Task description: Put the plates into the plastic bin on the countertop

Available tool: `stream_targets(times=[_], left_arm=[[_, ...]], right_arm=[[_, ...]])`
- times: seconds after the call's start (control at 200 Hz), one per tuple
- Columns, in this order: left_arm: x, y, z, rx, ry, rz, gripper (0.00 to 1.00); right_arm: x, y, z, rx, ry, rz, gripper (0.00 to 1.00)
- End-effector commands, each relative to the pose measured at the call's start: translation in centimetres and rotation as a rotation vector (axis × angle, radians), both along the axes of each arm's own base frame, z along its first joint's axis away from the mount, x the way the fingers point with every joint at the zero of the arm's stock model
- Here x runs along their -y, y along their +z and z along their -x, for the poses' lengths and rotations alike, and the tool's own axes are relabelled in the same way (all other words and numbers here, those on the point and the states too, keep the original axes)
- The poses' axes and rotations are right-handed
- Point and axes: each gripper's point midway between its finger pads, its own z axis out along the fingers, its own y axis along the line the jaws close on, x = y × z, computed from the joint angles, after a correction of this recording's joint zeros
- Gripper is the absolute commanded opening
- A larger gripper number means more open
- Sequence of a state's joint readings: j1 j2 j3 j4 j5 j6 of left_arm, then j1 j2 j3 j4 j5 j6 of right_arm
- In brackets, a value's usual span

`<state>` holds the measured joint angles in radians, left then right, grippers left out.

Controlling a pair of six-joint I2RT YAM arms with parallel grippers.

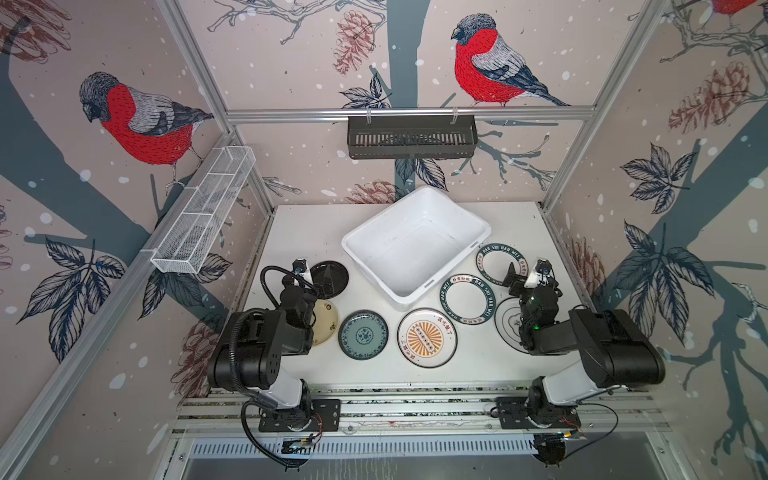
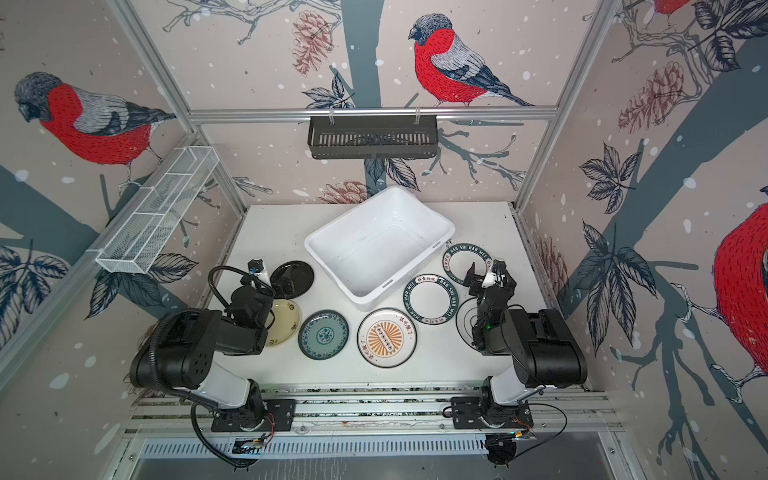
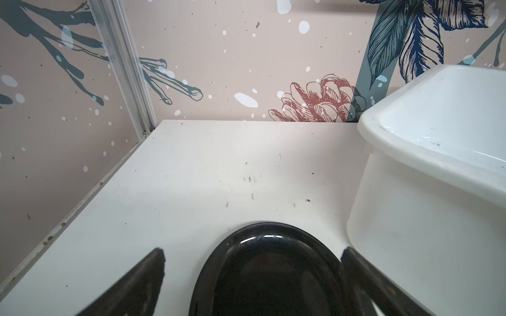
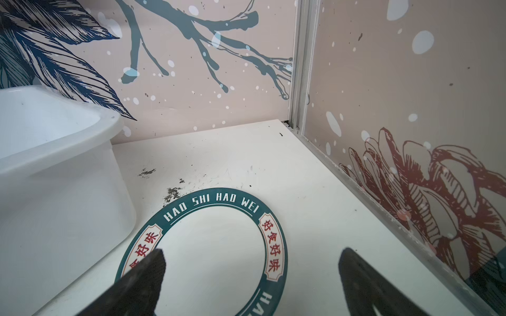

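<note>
Seven plates are counted: one black plate (image 1: 340,269), one cream-yellow plate (image 1: 328,329), one teal plate (image 1: 363,335), one sunburst plate (image 1: 427,337), two green-lettered plates (image 1: 467,298) (image 1: 497,258) and one thin-ring plate (image 1: 507,321). One plastic bin (image 1: 415,249) is logged. One black rack (image 1: 411,139), one wire basket (image 1: 203,212) and two arms (image 1: 257,345) (image 1: 602,345) are noted.
</note>
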<state>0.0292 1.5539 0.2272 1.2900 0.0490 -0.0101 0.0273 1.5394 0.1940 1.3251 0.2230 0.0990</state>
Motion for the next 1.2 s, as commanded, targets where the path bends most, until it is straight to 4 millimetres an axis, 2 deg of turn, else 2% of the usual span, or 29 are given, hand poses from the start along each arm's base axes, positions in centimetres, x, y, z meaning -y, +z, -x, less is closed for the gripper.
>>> stream_targets(times=[0.0, 0.916, 1.191], left_arm=[[-0.23, 0.51, -0.14, 0.018, 0.013, -0.008, 0.99], [-0.22, 0.58, -0.19, 0.02, 0.012, -0.009, 0.99], [0.07, 0.89, 0.36, 0.042, -0.007, -0.015, 0.99]], right_arm=[[-0.32, 0.42, -0.04, 0.015, 0.01, 0.016, 0.99], [-0.3, 0.44, -0.04, 0.015, 0.011, 0.015, 1.0], [-0.29, 0.38, -0.07, 0.013, 0.017, 0.011, 1.0]])
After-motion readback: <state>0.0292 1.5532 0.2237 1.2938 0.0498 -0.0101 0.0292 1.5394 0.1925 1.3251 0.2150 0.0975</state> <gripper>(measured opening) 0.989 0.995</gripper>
